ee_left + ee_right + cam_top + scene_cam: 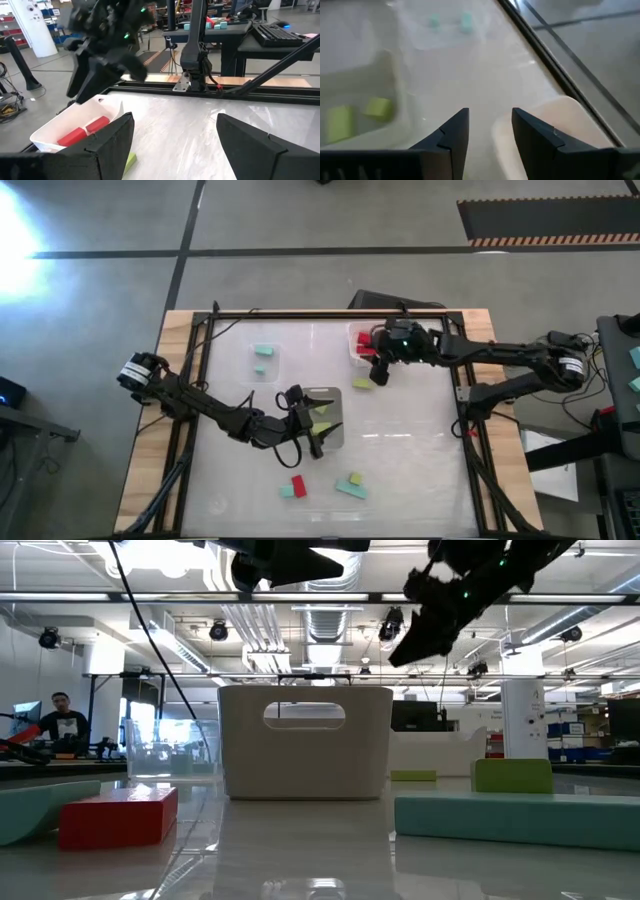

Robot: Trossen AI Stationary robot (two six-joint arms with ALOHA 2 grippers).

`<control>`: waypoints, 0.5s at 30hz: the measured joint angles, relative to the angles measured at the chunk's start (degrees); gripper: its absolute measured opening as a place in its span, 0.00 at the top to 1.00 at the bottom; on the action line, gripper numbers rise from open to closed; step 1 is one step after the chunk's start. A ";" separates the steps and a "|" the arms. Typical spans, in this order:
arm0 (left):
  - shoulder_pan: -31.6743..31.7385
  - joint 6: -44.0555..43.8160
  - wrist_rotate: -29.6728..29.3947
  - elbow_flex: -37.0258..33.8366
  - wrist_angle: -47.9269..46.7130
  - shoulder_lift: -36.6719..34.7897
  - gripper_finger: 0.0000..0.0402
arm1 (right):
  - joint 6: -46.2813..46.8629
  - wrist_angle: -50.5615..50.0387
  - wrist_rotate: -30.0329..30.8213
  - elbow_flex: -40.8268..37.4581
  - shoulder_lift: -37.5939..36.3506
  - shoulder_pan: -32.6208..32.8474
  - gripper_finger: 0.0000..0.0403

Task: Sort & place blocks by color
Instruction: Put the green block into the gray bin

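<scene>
My right gripper (378, 370) (490, 117) hangs open above the near edge of a white tray (50, 140) that holds two red blocks (82, 130); nothing is between its fingers. My left gripper (316, 423) (175, 130) stands open and level over a grey container (335, 432) with two yellow-green blocks (377, 107) in it. Two teal blocks (262, 358) lie in a clear tray at the far left. One yellow-green block (362, 383) lies on the table beside the white tray. Near the front edge lie a red block (298, 485), two teal blocks (350, 488) and a yellow-green one (356, 477).
A black frame (330, 314) runs round the white table top. Between the white tray and the loose blocks at the front, the right half of the table (410, 440) is bare. Beyond the table, desks and shelves show in the room, and a person (62, 720) sits far off.
</scene>
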 joint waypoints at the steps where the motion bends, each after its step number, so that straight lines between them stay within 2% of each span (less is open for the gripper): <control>1: 0.00 0.05 0.00 0.00 -0.14 0.00 0.33 | 0.71 -0.13 0.00 0.00 -0.55 1.31 0.66; 15: 0.20 2.98 0.00 0.00 -0.53 -0.20 0.33 | 8.40 -0.57 0.48 -2.59 -1.77 15.35 0.69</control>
